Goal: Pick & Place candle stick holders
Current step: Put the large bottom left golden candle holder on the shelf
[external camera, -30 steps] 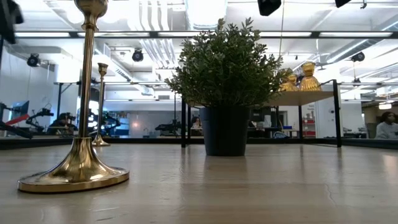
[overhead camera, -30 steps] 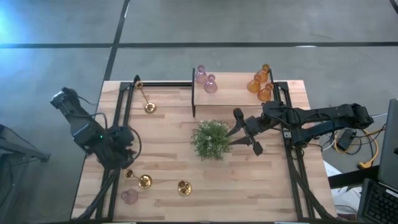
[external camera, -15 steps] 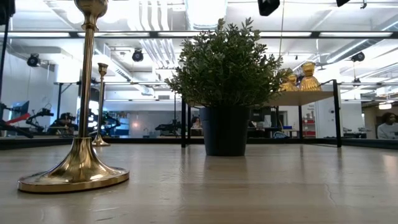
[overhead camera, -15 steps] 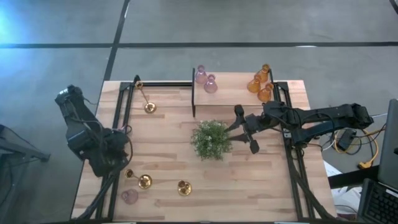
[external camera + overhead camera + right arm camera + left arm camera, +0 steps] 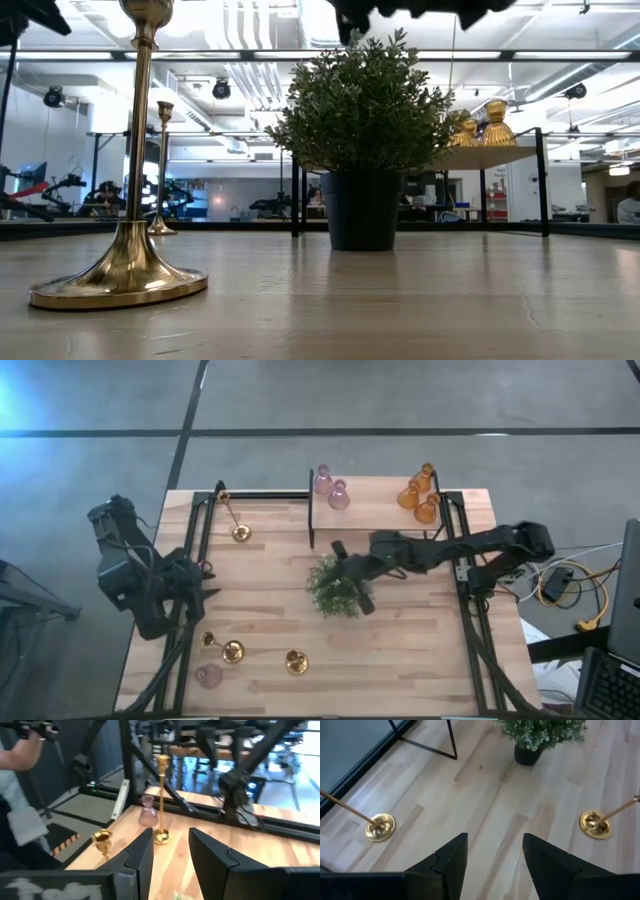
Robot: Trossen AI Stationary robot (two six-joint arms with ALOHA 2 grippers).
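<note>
Three brass candle stick holders stand on the table: one at far left (image 5: 240, 532), two near the front left (image 5: 232, 651) (image 5: 296, 661). One pink glass holder (image 5: 208, 676) stands at the front left corner and two (image 5: 331, 487) stand on the raised shelf (image 5: 375, 510). Three amber holders (image 5: 420, 495) stand on the shelf's right end. My right gripper (image 5: 350, 577) is open and empty, above the green plant (image 5: 335, 585). My left gripper (image 5: 195, 575) is open and empty at the table's left side, above the boards (image 5: 495, 840).
The potted plant (image 5: 362, 110) stands at the table's middle, under my right arm. Black frame rails run along both table sides (image 5: 465, 610). A person (image 5: 20, 755) stands beyond the table in the right wrist view. Bare boards lie at the front right (image 5: 410, 660).
My right gripper has reached toward the table's left edge, from beside the plant to above it, still open. My left arm has shifted a little at the table's left side.
</note>
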